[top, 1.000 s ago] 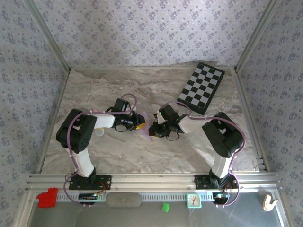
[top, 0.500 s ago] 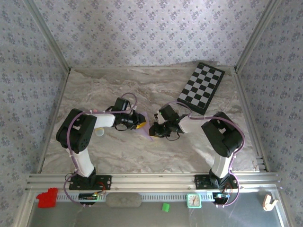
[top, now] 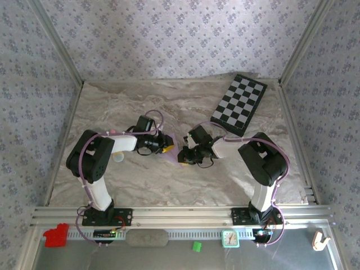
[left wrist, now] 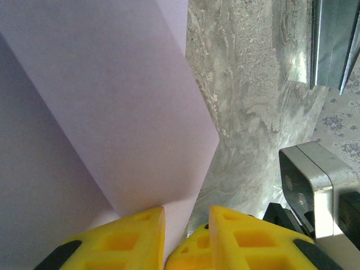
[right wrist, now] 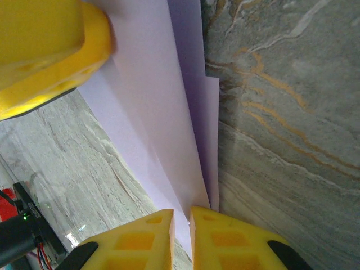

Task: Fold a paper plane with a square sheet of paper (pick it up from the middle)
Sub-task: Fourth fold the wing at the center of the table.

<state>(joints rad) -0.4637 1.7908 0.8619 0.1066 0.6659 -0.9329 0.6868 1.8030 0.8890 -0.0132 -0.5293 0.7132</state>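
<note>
The square sheet of paper (top: 170, 156) is pale lilac and folded into narrow, overlapping layers, a paper plane in the making. It is held between my two grippers at the middle of the table. My left gripper (top: 166, 147) comes from the left and is part open around one end. In the left wrist view the paper (left wrist: 112, 112) runs up from between the yellow fingers of the left gripper (left wrist: 187, 211). My right gripper (top: 181, 154) is shut on the opposite end. In the right wrist view the layers (right wrist: 163, 129) taper into the right gripper (right wrist: 181, 212), with a left finger (right wrist: 45, 50) beyond.
A black-and-white chequered board (top: 239, 104) lies at the back right. The marble-patterned cloth (top: 129, 101) is wrinkled along its far edge. Metal frame posts and patterned walls close in the sides. A red object (top: 55, 234) and a small green clock (top: 230, 238) sit on the near rail.
The right gripper has hardly moved relative to the left one, and less of the paper shows below them. The left arm has stayed put.
</note>
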